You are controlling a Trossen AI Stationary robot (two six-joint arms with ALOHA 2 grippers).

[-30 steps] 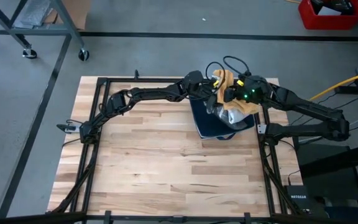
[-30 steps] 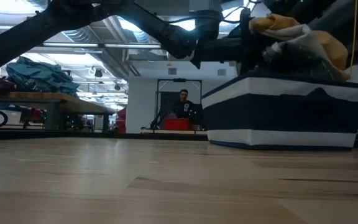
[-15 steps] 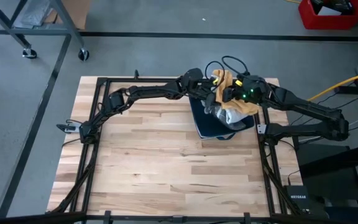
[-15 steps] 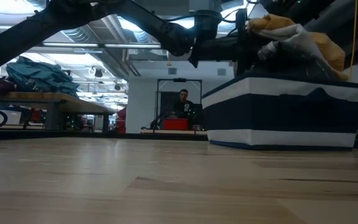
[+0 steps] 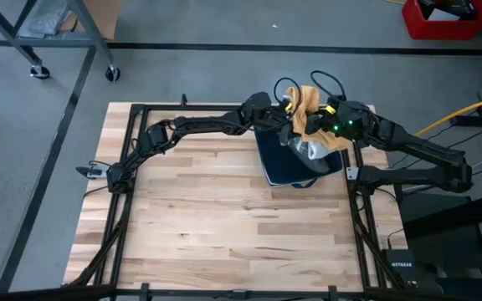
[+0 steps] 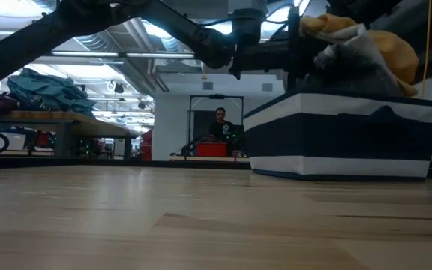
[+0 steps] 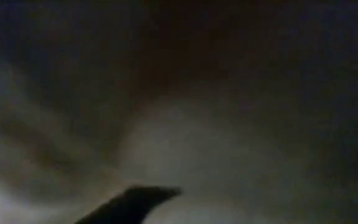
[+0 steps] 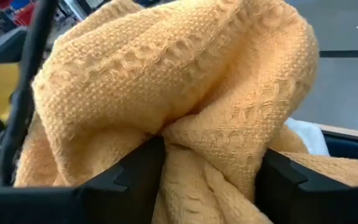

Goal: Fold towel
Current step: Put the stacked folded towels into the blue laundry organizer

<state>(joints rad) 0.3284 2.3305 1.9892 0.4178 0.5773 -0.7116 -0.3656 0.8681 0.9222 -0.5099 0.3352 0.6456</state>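
- The yellow towel sits bunched on top of a dark blue bin with a white band, near the far right corner of the desk. A pale grey-white cloth lies crumpled just beside it in the same bin.
- The right gripper is pinching a thick fold of the yellow towel between its two dark fingers; the knit bulges up over them in the right wrist view.
- The left gripper reaches in from the left side of the bin, pressed close against the cloth. Its wrist view is dark and smothered, so I cannot tell whether its fingers are spread or closed on anything.
- Judged from here, the task is barely begun: the towel is a lump, not yet spread flat on the desk.
- Risks:
  - The pinch takes a bunched middle fold rather than an edge or corner, so a lift would likely give a tangled clump that is hard to lay out.
  - The pale cloth lies against the towel and may be dragged out with it.
  - The two arms are crowded over the bin and could knock each other or tip it.
  - A loose fold may slip from the fingers.
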